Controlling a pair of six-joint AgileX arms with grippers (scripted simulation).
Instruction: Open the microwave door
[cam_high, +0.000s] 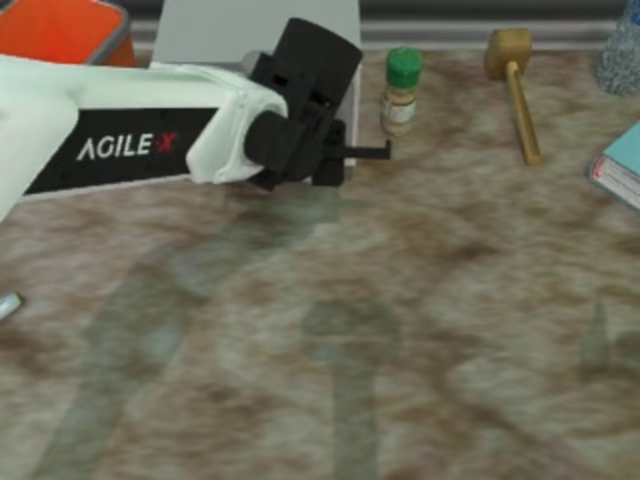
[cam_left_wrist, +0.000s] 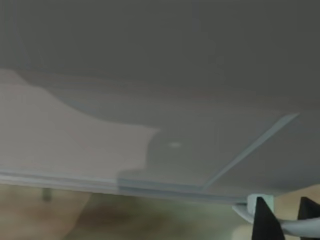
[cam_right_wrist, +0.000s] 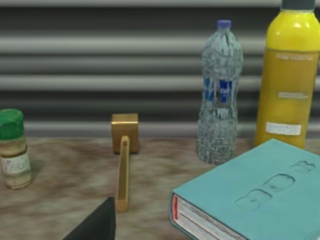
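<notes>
Top view shows the microwave (cam_high: 200, 30) at the upper left-centre of the frame, behind the left arm, with an orange bin (cam_high: 65, 28) in the upper left corner. The left gripper (cam_high: 385, 152) reaches out from the black wrist toward the frame's centre-top, its thin dark fingers ending just beside a green-capped spice jar (cam_high: 402, 92). The microwave door (cam_left_wrist: 150, 150) fills most of the left wrist view as a pale translucent panel seen from very close. In that view's lower right corner, two black fingertips (cam_left_wrist: 262, 220) stand on either side of a pale, silvery bar that appears to be the door handle (cam_left_wrist: 295, 227). They seem closed around it, though contact itself is hard to confirm.

I judge the step in hand to be pulling the door outward by the handle. To do it well, the grip should stay firm on the bar, and the wrist should sweep in an arc about the door's hinge rather than pull straight, so the bar does not slip out. The sweep should also stay clear of the spice jar.

The right gripper (cam_right_wrist: 95, 225) is parked off the top view's right side; I cannot tell its state. It faces a wooden mallet (cam_right_wrist: 122, 160), a teal book (cam_right_wrist: 250, 195), a water bottle (cam_right_wrist: 220, 95) and a yellow bottle (cam_right_wrist: 290, 70).
</notes>
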